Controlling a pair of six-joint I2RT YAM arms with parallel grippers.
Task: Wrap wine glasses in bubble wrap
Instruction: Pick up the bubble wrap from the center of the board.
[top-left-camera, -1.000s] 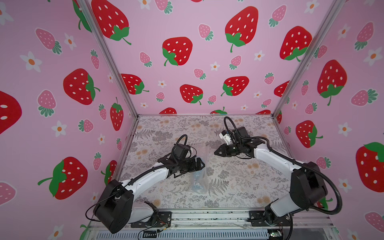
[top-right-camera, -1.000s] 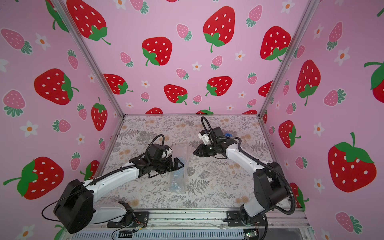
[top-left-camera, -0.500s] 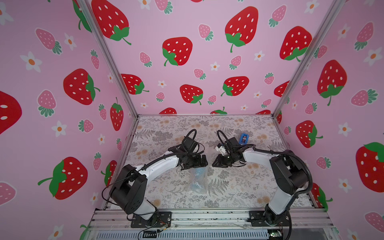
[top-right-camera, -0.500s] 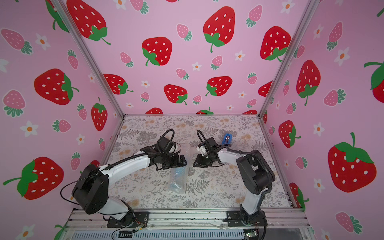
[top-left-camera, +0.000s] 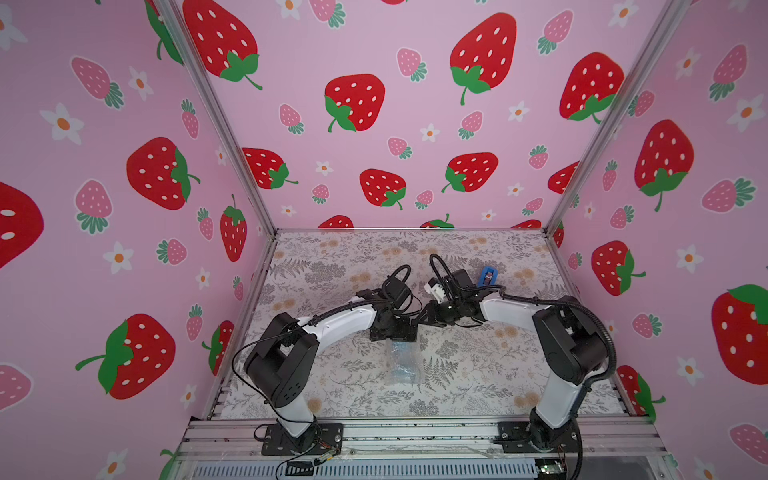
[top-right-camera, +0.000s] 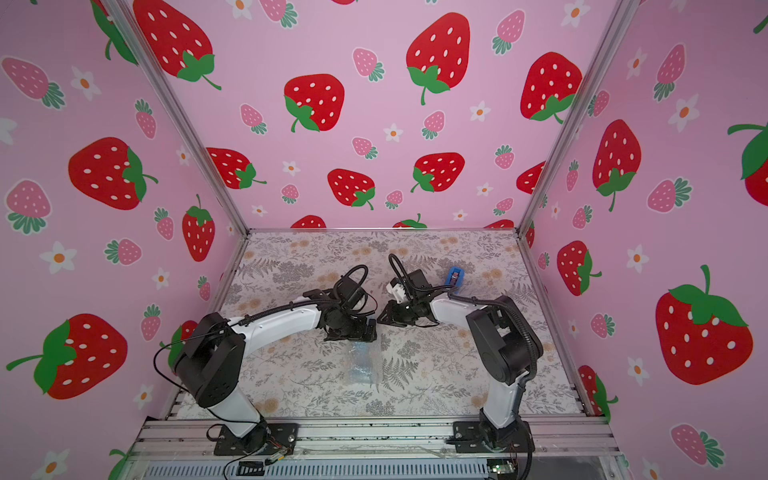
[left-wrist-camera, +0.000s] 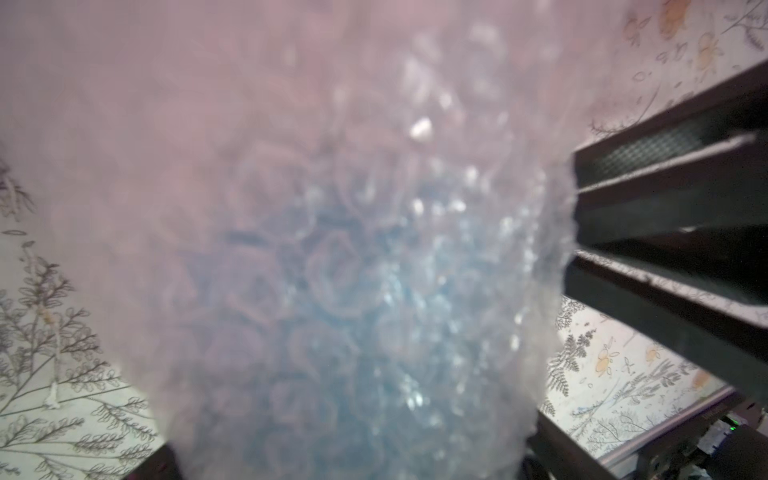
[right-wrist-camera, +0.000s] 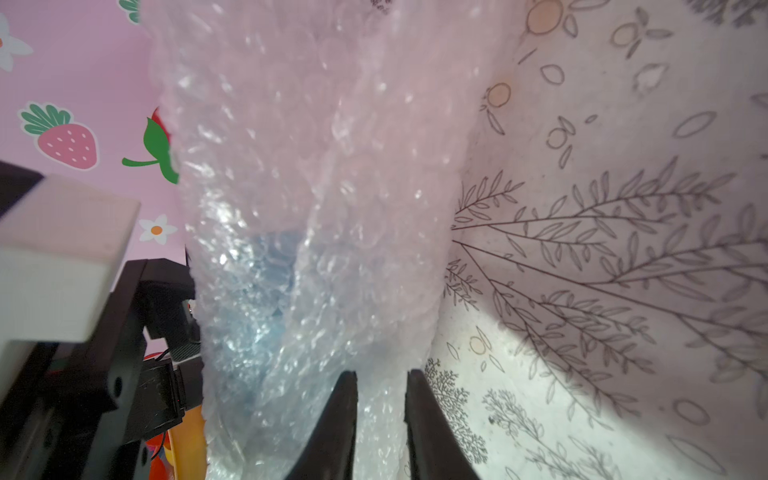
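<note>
- The goblet (left-wrist-camera: 353, 332) lay near the middle of the counter (top-left-camera: 353, 395), enclosed in the wrap (top-left-camera: 401, 361). It showed only as a blue blur through the bubbles.
- The bundle ran from near to far, and both arms met at its far end.
- The left fingers (left-wrist-camera: 665, 199) stood wide apart over that end. One was just beside the wrap's edge, but contact could not be told.
- The right fingers (right-wrist-camera: 336, 428) were nearly together, with a small gap between them, at the bundle's far right side.
- A blue tape dispenser (top-left-camera: 487, 276) stood well apart at the far right, behind the right arm. Any label on it was too small to read.
</note>
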